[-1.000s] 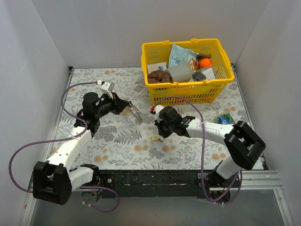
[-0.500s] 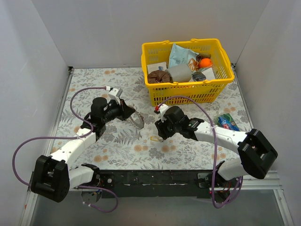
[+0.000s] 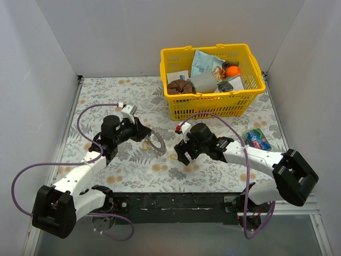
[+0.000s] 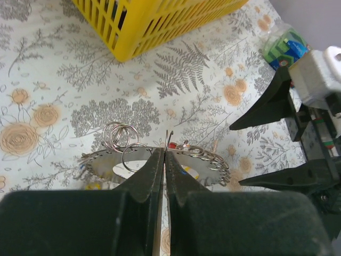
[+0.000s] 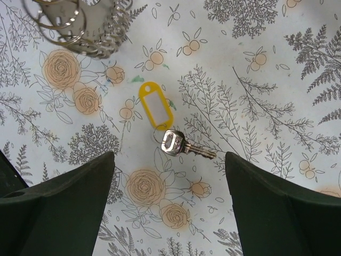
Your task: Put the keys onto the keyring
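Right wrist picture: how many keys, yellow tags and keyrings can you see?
Key: 1
Yellow tag: 1
Keyrings: several
Total: more than 3

No readable text. The yellow key tag [image 5: 156, 111] is blank; the green packet [image 4: 285, 47] is too blurred

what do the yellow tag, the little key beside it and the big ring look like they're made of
Yellow oval tag: likely plastic, smooth and evenly coloured, with a white label window.
Small silver key: metal, going by its bright reflective sheen.
Large flat silver ring: probably metal, with a glinting surface and a thin, toothed-looking edge.
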